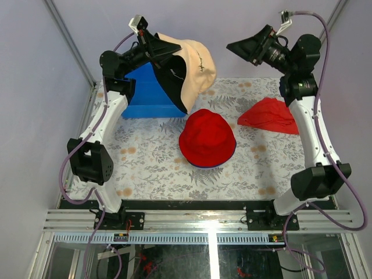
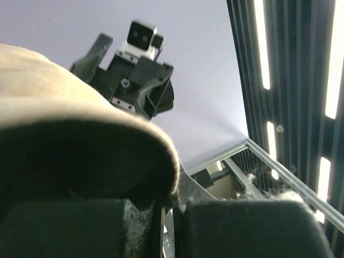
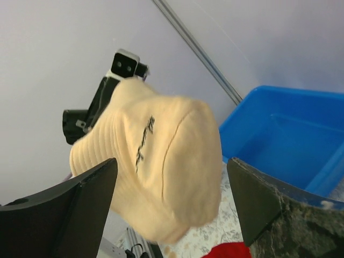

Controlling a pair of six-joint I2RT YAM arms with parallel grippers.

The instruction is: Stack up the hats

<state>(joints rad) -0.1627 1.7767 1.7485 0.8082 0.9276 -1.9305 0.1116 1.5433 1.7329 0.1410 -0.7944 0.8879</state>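
Left hand [image 1: 165,53]: raised at the back left and clamped onto the beige hat [image 1: 195,67]. In the left wrist view the two pads [image 2: 64,226] are nearly together, with fabric pinched between them. The hat hangs clear of the worktop [image 1: 151,168], black lining showing. From above it overlaps the right edge of the blue bin [image 1: 148,96].

Right hand [image 1: 241,49]: raised at the back right, fingers spread wide, gripping nothing. Its wrist view frames the beige hat between the fingers [image 3: 59,215], but we see no contact.

Red hat [image 1: 207,138]: crown up at mid-worktop, well below the beige hat and apart from both hands. A thin navy brim [image 1: 203,167] shows under its near edge.

Red cloth [image 1: 268,115]: flat on the worktop, right of the red hat, not touching it.
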